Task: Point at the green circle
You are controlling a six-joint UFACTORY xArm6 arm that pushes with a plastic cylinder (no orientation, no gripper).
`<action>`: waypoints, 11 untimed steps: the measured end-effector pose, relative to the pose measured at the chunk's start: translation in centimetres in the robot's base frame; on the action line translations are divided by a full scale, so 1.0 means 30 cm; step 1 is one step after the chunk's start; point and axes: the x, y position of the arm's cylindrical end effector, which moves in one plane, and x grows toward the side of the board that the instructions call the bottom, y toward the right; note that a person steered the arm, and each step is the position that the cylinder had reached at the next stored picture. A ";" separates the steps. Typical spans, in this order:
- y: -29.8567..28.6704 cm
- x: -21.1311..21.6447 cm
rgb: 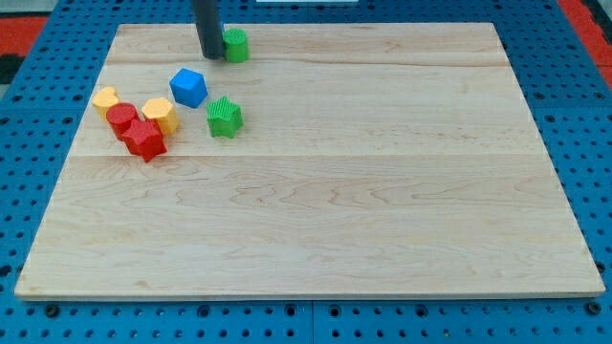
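Note:
The green circle (pixel 236 44) stands near the board's top edge, left of centre. My tip (pixel 210 55) rests on the board just at the circle's left side, touching or nearly touching it; the dark rod rises out of the view's top. A green star-shaped block (pixel 225 117) lies lower down, below the circle. A blue cube (pixel 189 87) sits to the lower left of my tip.
At the view's left a cluster holds a yellow block (pixel 105 99), a yellow hexagon-like block (pixel 160 114), a red round block (pixel 121 118) and a red star-like block (pixel 144 139). The wooden board (pixel 363 191) lies on a blue perforated table.

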 end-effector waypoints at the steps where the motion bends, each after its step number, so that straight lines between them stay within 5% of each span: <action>1: -0.024 -0.021; 3: 0.012 0.150; 4: 0.201 0.216; 5: 0.502 0.113; 7: 0.467 -0.182; 9: 0.154 -0.178; 11: 0.111 -0.061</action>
